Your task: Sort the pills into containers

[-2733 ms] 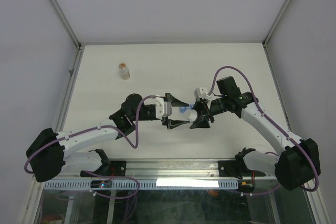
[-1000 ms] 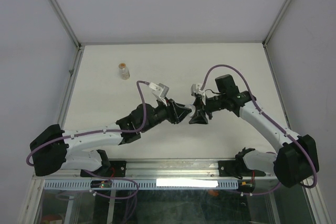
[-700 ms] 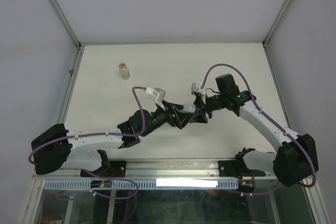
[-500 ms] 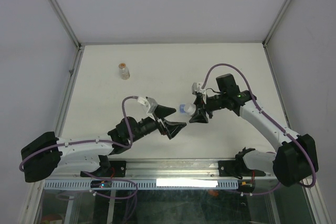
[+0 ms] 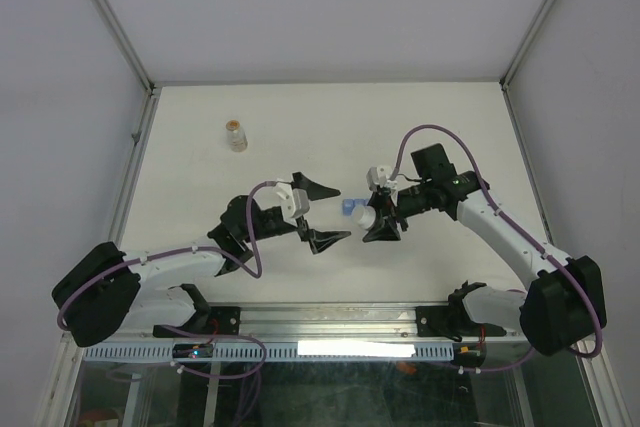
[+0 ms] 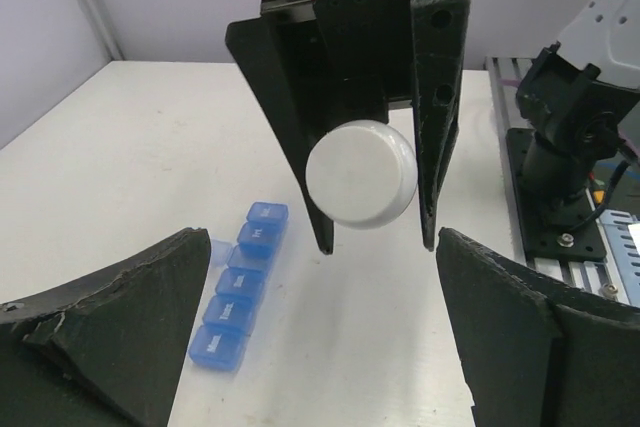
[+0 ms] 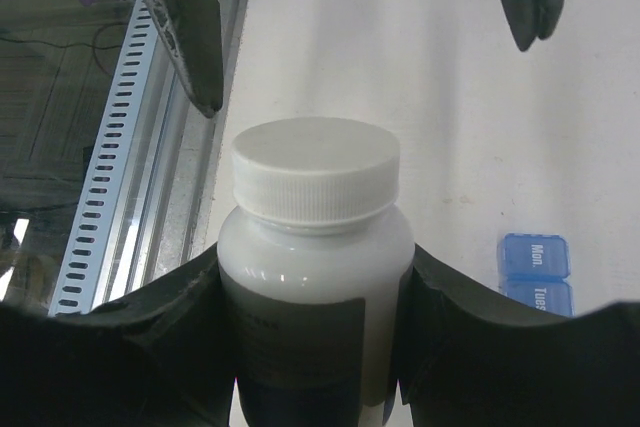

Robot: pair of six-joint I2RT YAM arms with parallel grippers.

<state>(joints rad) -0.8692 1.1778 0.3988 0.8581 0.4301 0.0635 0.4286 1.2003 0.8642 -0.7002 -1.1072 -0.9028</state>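
Clamping a white bottle (image 7: 315,277) by its body in the right gripper (image 5: 383,219), one finger on each side, and holding it on its side above the table (image 5: 450,117), with the white cap (image 6: 360,175) pointing toward the left gripper (image 5: 324,214). Facing that cap head-on with the left gripper, spreading its fingers wide with nothing between them, and hanging just short of the cap without touching it. Showing the organiser (image 6: 240,289) lying flat on the table, ungripped: a blue strip of six joined compartments in a straight row, one lid standing open, the others appearing shut. Finding it, from the left wrist, below the white bottle and to the left of the right gripper's fingers. Catching, from above, only a blue end peeking out just beyond the white bottle, between the two grippers. Reading, from the right wrist, "Mon." on the upper of two compartments showing past the right-hand finger. Noting also a small bottle (image 5: 236,135), clear with tan contents, standing upright well apart toward the far left of the table. Not being able to tell what the white bottle holds.
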